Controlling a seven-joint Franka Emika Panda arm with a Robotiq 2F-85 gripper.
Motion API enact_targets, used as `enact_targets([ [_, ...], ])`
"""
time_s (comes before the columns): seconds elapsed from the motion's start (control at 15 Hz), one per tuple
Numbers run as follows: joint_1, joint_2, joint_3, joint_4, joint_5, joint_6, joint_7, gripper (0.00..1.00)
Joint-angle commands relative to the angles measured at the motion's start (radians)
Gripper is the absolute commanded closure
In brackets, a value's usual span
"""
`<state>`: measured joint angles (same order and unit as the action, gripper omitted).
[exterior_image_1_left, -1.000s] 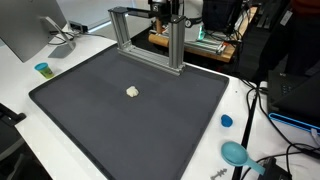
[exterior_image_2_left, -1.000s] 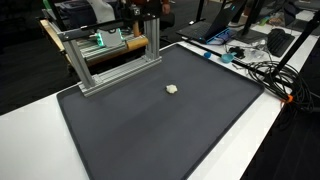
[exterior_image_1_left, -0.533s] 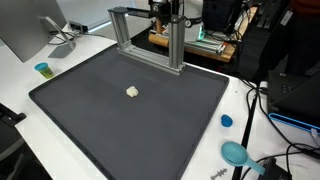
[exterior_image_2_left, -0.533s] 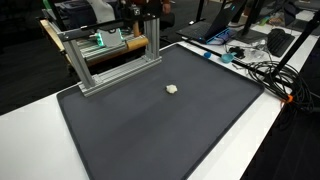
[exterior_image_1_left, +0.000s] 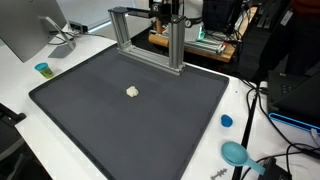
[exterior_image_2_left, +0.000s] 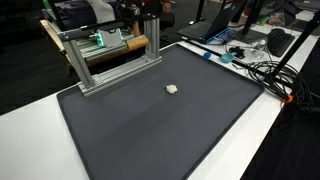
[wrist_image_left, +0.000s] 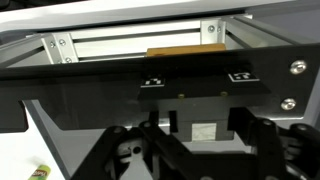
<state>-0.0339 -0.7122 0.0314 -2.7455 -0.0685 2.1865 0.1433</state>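
A small white crumpled lump (exterior_image_1_left: 133, 91) lies near the middle of a dark grey mat (exterior_image_1_left: 100, 130); it also shows in an exterior view (exterior_image_2_left: 172, 88). My gripper (exterior_image_1_left: 164, 12) hangs far behind it, above the top bar of an aluminium frame (exterior_image_1_left: 150, 45) at the mat's back edge. In the wrist view the gripper's dark fingers (wrist_image_left: 200, 150) stand wide apart with something grey between them, facing the frame's bar (wrist_image_left: 140, 45). The lump is out of the wrist view.
The mat (exterior_image_2_left: 160, 130) lies on a white table. A small blue cup (exterior_image_1_left: 42, 69), a monitor (exterior_image_1_left: 25, 25), a blue cap (exterior_image_1_left: 226, 121) and a teal round object (exterior_image_1_left: 235, 153) sit around it. Cables (exterior_image_2_left: 265, 70) and electronics (exterior_image_2_left: 110, 40) crowd the back.
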Motion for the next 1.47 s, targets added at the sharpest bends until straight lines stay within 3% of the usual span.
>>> enact_targets([
  [0.0,-0.003,-0.013,-0.016,0.002,0.018,-0.032,-0.022,0.34],
  [0.07,-0.004,-0.014,-0.015,0.002,0.017,-0.034,-0.020,0.53],
  [0.2,-0.002,-0.016,-0.008,0.004,0.025,-0.040,-0.007,0.65],
  [0.47,-0.013,-0.016,0.003,0.004,0.013,-0.020,0.017,0.66],
  [0.67,0.003,-0.012,-0.012,0.004,0.000,-0.001,-0.050,0.66],
  [0.73,0.003,-0.011,-0.013,0.004,0.000,-0.005,-0.058,0.37],
  [0.8,0.000,-0.011,-0.009,0.004,-0.002,-0.006,-0.057,0.15],
  [0.87,0.000,-0.011,-0.009,0.004,-0.001,-0.010,-0.059,0.62],
  [1.4,0.029,-0.007,-0.052,0.005,0.052,-0.030,-0.113,0.66],
])
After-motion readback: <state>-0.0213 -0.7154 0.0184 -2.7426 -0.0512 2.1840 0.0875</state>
